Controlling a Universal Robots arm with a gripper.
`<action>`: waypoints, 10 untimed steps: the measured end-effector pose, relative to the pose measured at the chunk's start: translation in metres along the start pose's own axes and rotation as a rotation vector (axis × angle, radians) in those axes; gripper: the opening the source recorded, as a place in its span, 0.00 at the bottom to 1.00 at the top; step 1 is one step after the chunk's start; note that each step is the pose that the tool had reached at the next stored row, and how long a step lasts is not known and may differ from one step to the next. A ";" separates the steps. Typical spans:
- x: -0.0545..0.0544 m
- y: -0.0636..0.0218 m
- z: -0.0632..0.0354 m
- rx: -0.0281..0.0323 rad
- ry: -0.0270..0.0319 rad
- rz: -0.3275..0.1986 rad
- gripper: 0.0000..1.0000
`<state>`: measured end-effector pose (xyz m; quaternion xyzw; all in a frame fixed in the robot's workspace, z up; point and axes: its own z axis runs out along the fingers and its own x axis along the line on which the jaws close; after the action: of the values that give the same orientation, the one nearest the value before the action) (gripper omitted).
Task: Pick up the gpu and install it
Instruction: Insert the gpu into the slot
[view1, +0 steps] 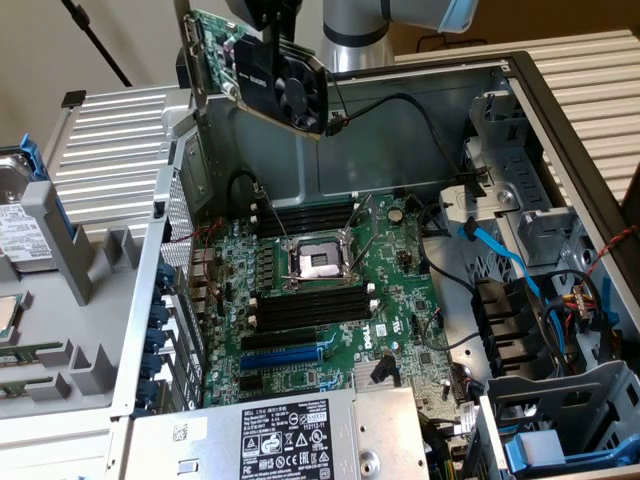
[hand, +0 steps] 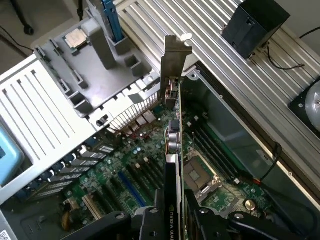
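The gripper (hand: 175, 226) is closed on the gpu (view1: 262, 72), with one finger (hand: 146, 222) on each flat side of the card. The jaws stand only as far apart as the card is thick. In the exterior view the frame's edge cuts off the upper part of the gripper, so the hold is hard to make out there.

The gpu hangs tilted in the air over the far side of the open computer case (view1: 390, 160), well apart from the motherboard (view1: 400, 300) — it touches nothing but the fingers. Its black shroud with the fan (view1: 298, 95) faces the exterior camera.

In the wrist view the card is seen edge-on, with the silver bracket (hand: 175, 55) farthest from the gripper. The card covers a strip of the motherboard and part of the processor socket (hand: 197, 172) — which slot lies under it I cannot tell.
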<state>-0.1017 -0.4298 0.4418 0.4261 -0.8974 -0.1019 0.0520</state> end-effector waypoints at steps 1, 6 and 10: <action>0.000 -0.0007 -0.0001 -0.0020 0.0035 -0.006 0.26; -0.001 -0.0020 0.0007 -0.0025 0.0209 -0.062 0.26; -0.001 -0.0027 0.0029 0.0005 0.0384 -0.123 0.26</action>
<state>-0.0992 -0.4300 0.4384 0.4823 -0.8684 -0.0964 0.0628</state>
